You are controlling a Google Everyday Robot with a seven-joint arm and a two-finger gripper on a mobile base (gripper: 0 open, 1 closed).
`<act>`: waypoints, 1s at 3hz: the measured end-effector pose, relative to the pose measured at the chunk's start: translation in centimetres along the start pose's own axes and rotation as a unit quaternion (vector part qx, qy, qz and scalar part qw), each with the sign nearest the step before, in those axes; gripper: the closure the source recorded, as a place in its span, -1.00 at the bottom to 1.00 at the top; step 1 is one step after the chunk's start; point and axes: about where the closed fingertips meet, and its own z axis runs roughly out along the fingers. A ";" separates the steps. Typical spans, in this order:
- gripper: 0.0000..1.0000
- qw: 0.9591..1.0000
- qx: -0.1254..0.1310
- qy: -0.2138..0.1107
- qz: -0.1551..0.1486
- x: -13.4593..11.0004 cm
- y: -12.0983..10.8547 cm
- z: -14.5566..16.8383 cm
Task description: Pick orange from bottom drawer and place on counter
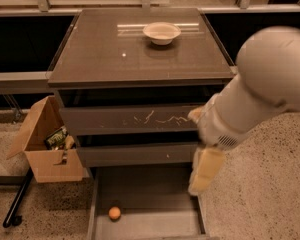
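Here the tool (204, 173) hangs over the bottom drawer (155, 225) at its right edge, spread I cannot tell; the orange (114, 213) lies inside, left.

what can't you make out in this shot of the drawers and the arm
- Camera view: the front end of the bottom drawer is cut off by the picture's lower edge. Its right wall is behind the gripper, which hangs over that side.
- Camera view: the right end of the scratched drawer front is hidden by the arm.
- Camera view: the contents of the cardboard box are too small to identify.
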 end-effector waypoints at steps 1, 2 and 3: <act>-1.00 0.998 -0.040 -0.046 0.015 -0.5 1.7 11.5; -1.00 0.998 -0.040 -0.045 0.014 -0.6 1.7 11.3; -1.00 0.998 -0.042 -0.046 0.012 -0.7 1.7 14.2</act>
